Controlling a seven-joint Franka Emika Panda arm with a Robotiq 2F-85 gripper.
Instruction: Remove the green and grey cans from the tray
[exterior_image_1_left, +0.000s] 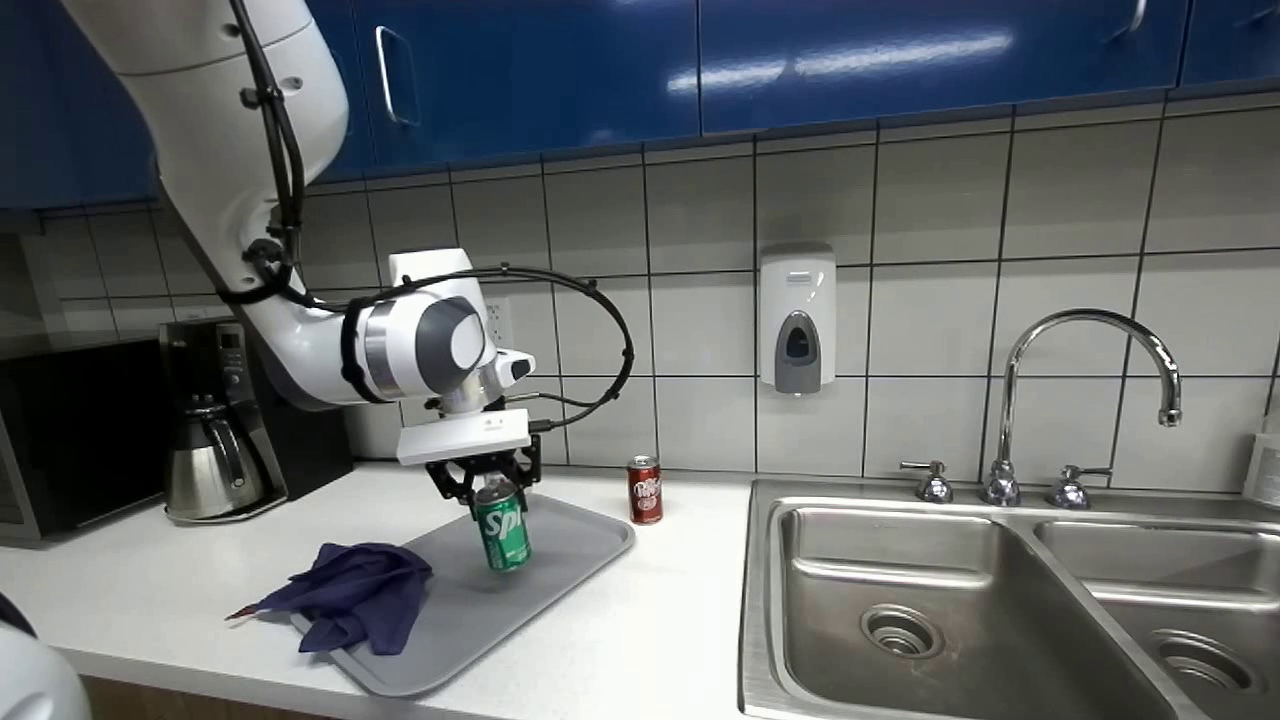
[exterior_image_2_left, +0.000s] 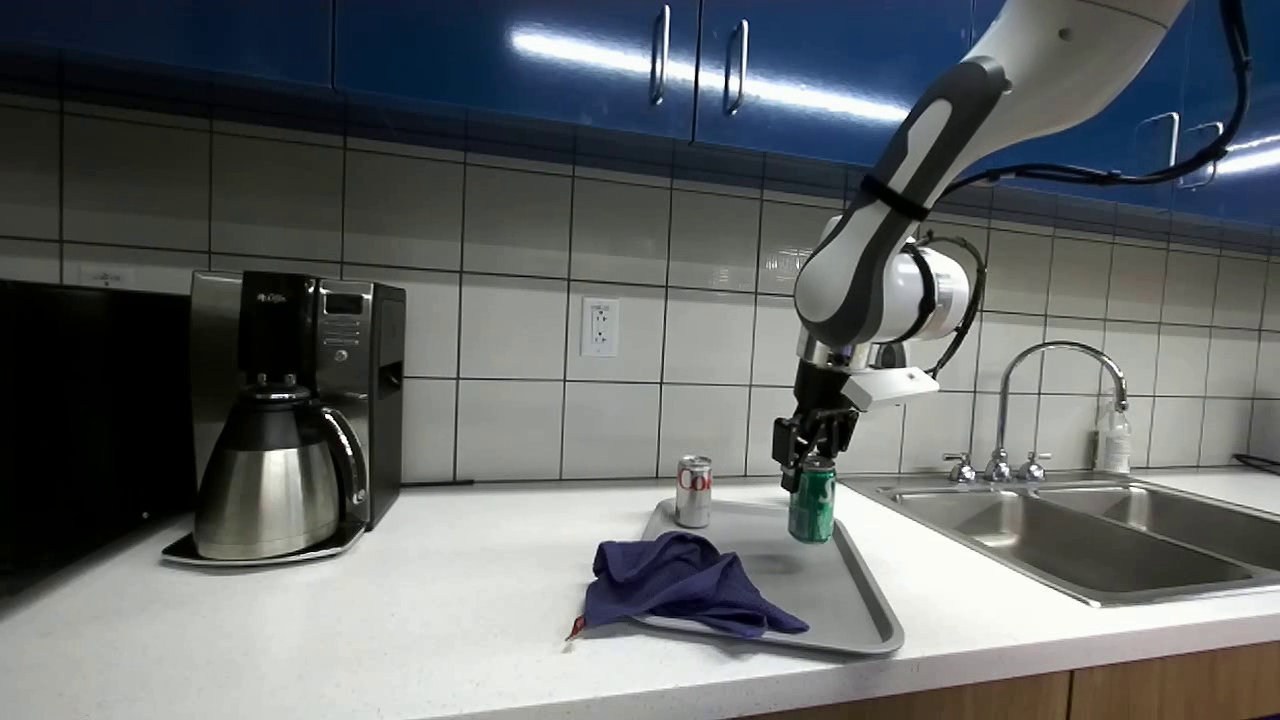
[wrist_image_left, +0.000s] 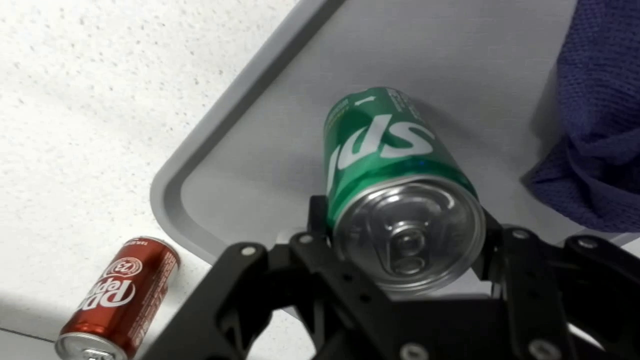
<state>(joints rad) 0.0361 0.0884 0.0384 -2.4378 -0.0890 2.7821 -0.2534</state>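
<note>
My gripper (exterior_image_1_left: 500, 500) is shut around the upper part of the green Sprite can (exterior_image_1_left: 506, 541). The can hangs slightly tilted, a little above the grey tray (exterior_image_1_left: 575, 545), with a shadow under it. In the wrist view the green can (wrist_image_left: 382, 137) sits between the two black fingers (wrist_image_left: 406, 225), its lid facing the camera. The grey Coke can (exterior_image_2_left: 693, 492) stands upright on the tray's far part in an exterior view. I cannot make it out in the wrist view.
A purple cloth (exterior_image_2_left: 690, 585) lies over the tray's edge. A red Dr Pepper can (exterior_image_1_left: 645, 490) stands on the counter beside the tray, near the tiled wall. A coffee maker (exterior_image_2_left: 290, 420) and a double sink (exterior_image_1_left: 900, 590) are on the counter.
</note>
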